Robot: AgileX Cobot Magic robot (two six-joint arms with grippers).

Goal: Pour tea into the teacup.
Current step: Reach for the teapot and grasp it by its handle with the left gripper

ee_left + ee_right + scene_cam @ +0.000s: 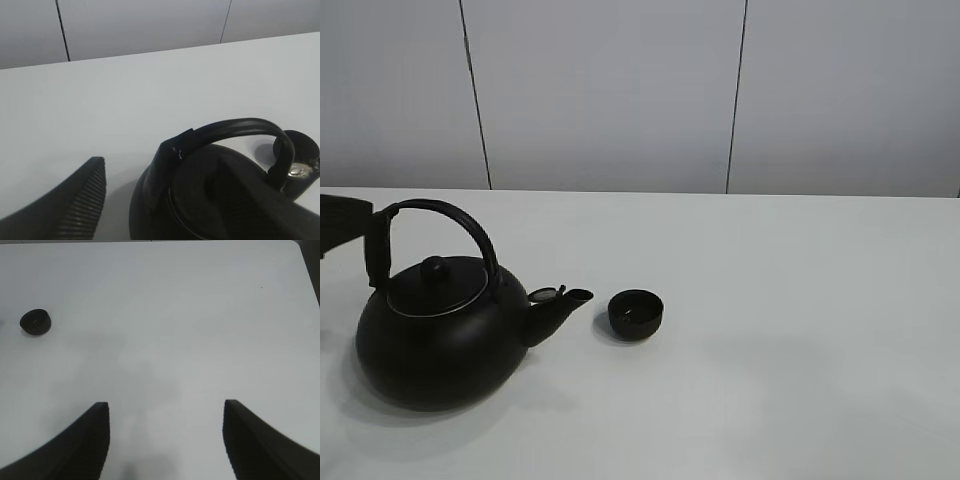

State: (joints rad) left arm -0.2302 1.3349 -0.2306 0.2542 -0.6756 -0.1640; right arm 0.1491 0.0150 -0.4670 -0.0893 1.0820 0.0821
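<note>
The teacup (635, 313) is a small black bowl-like cup standing upright just right of the spout (565, 302) of a big round black kettle (435, 340). No tea stream shows. My left gripper (360, 235) comes in from the left edge at the left foot of the kettle's arched handle (450, 215). In the left wrist view that gripper (165, 162) is open. Its ribbed finger (80, 200) stands apart from the handle (240, 127), and the cup (295, 142) lies beyond. My right gripper (166, 407) is open and empty, far from the cup (35, 321).
A white table (800, 380) carries the kettle and cup, with a pale panelled wall (610, 90) behind it. The kettle's lid and knob (436, 267) sit under the handle. The table's rounded corner (295, 245) shows in the right wrist view.
</note>
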